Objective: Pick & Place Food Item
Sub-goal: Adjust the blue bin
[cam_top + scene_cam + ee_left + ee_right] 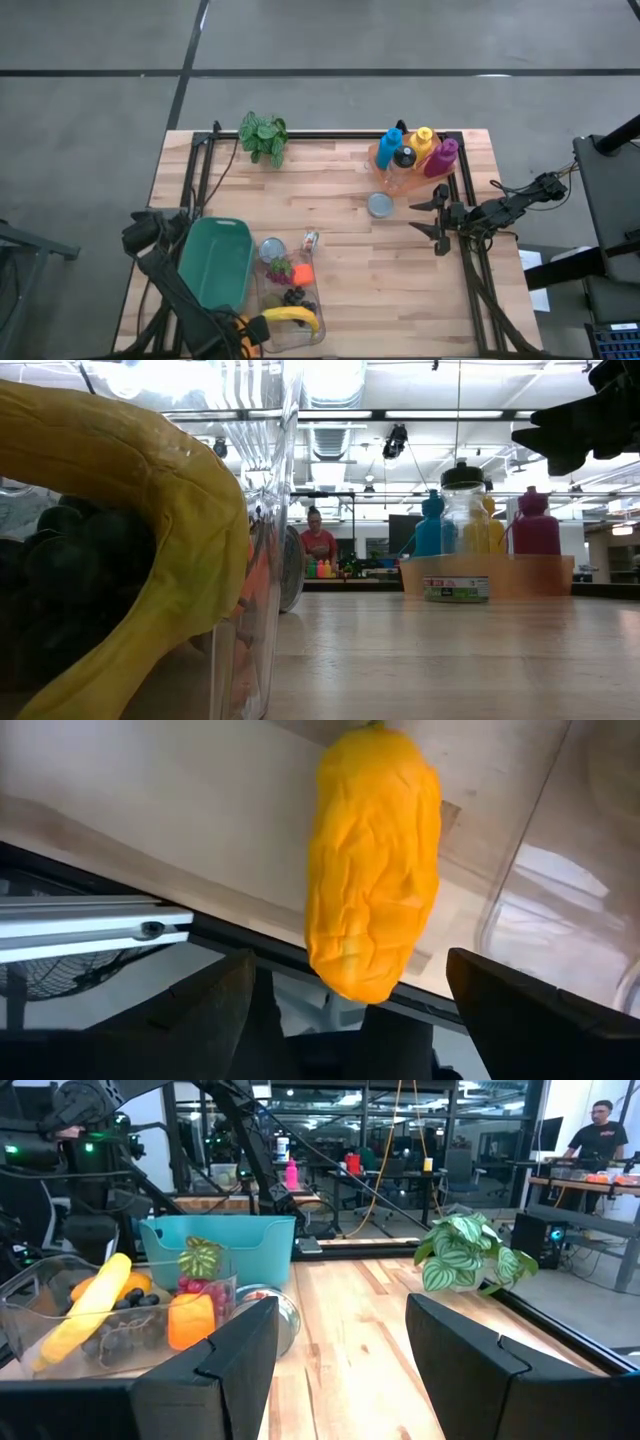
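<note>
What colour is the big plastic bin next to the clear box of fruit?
The big plastic bin is green, teal-tinted. The high view shows it best, left of the clear fruit box.

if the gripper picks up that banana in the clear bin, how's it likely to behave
The banana is curved, with creased skin, so it could pivot or slip between narrow fingers unless gripped near its middle. It looks stiff enough to hold its shape. It lies atop dark grapes in the clear bin, so lifting it may jostle them.

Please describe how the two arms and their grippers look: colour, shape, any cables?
Both arms are dark, nearly black. The right gripper has two flat, angular black fingers, and thin black cables run along that arm. The left gripper shows the same broad dark fingers. No markings are visible.
</note>
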Robot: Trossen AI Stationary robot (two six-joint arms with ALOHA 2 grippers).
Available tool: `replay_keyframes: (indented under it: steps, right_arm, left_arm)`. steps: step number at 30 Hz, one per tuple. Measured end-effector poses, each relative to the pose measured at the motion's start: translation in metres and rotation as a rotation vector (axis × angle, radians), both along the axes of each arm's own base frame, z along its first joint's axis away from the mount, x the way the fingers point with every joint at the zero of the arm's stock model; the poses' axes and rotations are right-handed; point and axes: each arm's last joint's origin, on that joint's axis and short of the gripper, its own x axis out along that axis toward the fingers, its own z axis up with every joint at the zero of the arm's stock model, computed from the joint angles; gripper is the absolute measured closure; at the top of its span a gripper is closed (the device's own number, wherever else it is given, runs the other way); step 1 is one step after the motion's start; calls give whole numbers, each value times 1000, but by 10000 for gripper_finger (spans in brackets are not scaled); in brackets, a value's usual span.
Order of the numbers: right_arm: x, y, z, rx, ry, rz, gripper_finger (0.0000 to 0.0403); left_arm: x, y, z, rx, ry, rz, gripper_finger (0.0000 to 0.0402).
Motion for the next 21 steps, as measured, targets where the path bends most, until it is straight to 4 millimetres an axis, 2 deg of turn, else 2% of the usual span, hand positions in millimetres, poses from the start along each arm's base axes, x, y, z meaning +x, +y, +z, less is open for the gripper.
replay_keyframes:
  steps: [11,21]
  right_arm:
    - [0,0,0,0,-1,0,186]
    - [0,0,0,1,-1,0,186]
  left_arm:
    - [4,-5,-13,11,0,-10,66]
    - [5,-6,-14,-3,-10,-4,66]
